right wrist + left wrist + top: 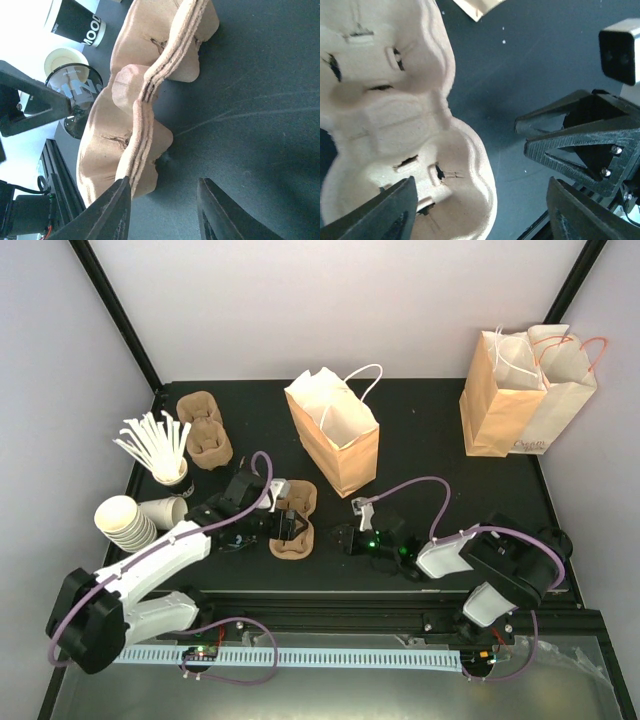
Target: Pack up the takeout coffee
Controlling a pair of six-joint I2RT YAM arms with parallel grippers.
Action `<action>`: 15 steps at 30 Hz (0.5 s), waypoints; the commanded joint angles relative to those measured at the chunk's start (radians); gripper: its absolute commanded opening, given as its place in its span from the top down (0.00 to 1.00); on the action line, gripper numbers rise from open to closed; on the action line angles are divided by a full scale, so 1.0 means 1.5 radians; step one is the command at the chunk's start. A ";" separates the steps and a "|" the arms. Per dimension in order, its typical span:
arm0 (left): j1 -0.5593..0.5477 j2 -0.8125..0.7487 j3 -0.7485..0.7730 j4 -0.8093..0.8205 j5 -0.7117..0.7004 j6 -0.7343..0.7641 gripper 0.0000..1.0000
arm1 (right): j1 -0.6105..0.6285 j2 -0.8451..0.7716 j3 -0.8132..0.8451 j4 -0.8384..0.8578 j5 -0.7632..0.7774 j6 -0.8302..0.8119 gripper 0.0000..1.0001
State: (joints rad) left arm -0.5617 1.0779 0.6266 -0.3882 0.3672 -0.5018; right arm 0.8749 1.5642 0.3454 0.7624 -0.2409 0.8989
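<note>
**A:** Both arms are in the middle of the worktop, and both are at the carrier, not the coffee. The left hand hangs over the carrier's lower pocket, fingers wide apart, gripping nothing.

**B:** And the right hand?

**A:** Low at the carrier's right edge, fingers apart too, bare worktop showing between them. The carrier's end sits just ahead of the gap, not in it.

**B:** So where's the coffee?

**A:** Right wrist view, left of the frame. What I take for the coffee is a glossy black shape with print, beyond the carrier and just beside a left finger. From overhead I can't pick it out, black on black.

**B:** Pockets empty?

**A:** Both empty in the left wrist view. Nothing's packed yet.

**B:** Which arm takes it?

**A:** Left, I'd say. The carrier's long axis runs top to bottom in the overhead frame, and the coffee seems to sit off its left flank. The right hand would have to reach across. The bag stands open, upper centre.
</note>
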 commanded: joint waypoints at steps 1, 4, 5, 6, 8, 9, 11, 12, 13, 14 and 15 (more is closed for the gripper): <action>-0.030 0.029 0.031 0.015 0.009 0.005 0.30 | -0.008 -0.008 -0.011 0.025 -0.005 0.002 0.62; -0.048 0.053 0.046 0.004 -0.012 0.012 0.35 | -0.008 -0.003 -0.007 0.026 -0.010 0.002 0.64; -0.052 0.063 0.051 0.000 -0.015 0.016 0.37 | -0.008 0.001 -0.004 0.026 -0.014 0.001 0.64; -0.058 0.076 0.058 -0.005 -0.016 0.020 0.40 | -0.008 0.005 0.000 0.028 -0.018 0.001 0.65; -0.069 0.101 0.072 -0.014 -0.016 0.027 0.43 | -0.008 0.017 0.007 0.036 -0.029 0.005 0.65; -0.074 0.114 0.083 -0.023 -0.017 0.031 0.46 | -0.008 0.023 0.010 0.043 -0.034 0.008 0.66; -0.081 0.130 0.096 -0.035 -0.023 0.037 0.50 | -0.008 0.034 0.010 0.063 -0.040 0.015 0.66; -0.083 0.150 0.102 -0.041 -0.025 0.038 0.52 | -0.008 0.038 0.010 0.069 -0.042 0.019 0.66; -0.085 0.160 0.105 -0.046 -0.029 0.039 0.53 | -0.008 0.042 0.010 0.073 -0.043 0.022 0.66; -0.089 0.168 0.107 -0.048 -0.035 0.038 0.53 | -0.008 0.044 0.010 0.075 -0.044 0.023 0.66; -0.090 0.171 0.109 -0.048 -0.040 0.038 0.53 | -0.008 0.045 0.009 0.076 -0.044 0.023 0.66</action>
State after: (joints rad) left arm -0.6807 1.2972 0.7460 -0.4191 0.3470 -0.4656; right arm 0.8680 1.6138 0.3473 0.8116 -0.2909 0.9195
